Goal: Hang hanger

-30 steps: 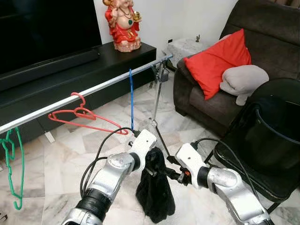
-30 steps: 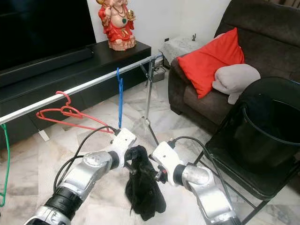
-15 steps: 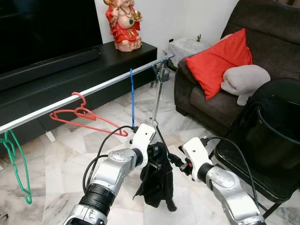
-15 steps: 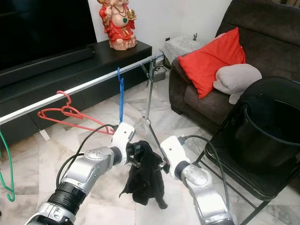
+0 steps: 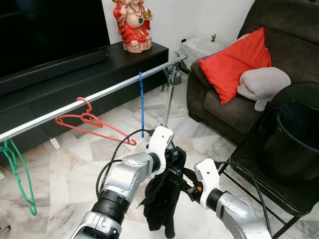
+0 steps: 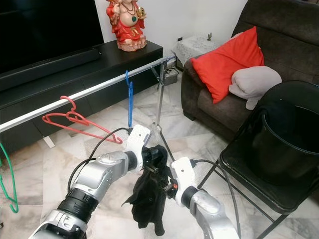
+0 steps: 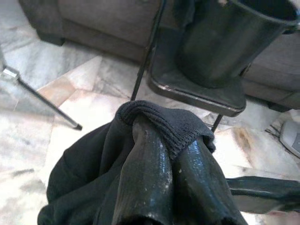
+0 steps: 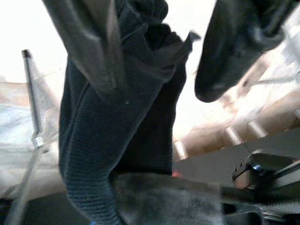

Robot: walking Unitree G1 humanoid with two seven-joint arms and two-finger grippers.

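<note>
A black garment point(image 5: 160, 201) hangs limp from my left gripper point(image 5: 174, 158), below and in front of the silver rail point(image 5: 99, 94). In the left wrist view the two black fingers point(image 7: 145, 178) lie close together with the garment's ribbed edge point(image 7: 164, 122) pinched and draped over their tips. My right gripper point(image 5: 185, 188) sits just right of the cloth, open; in the right wrist view its fingers point(image 8: 229, 51) stand wide apart with the garment point(image 8: 122, 131) between them. On the rail hang a red hanger point(image 5: 89, 122), a blue hanger point(image 5: 141, 104) and a green hanger point(image 5: 17, 169).
A black folding chair point(image 5: 264, 174) holding a black bucket point(image 5: 294, 139) stands close on the right. Behind it is a dark sofa point(image 5: 219, 107) with a red cushion point(image 5: 232, 64). A low black TV stand point(image 5: 75, 64) with a red statue point(image 5: 132, 25) runs behind the rail. The floor is marble.
My left gripper has lifted the garment up and forward toward the rail. The right gripper has stayed about where it was beside the cloth.
</note>
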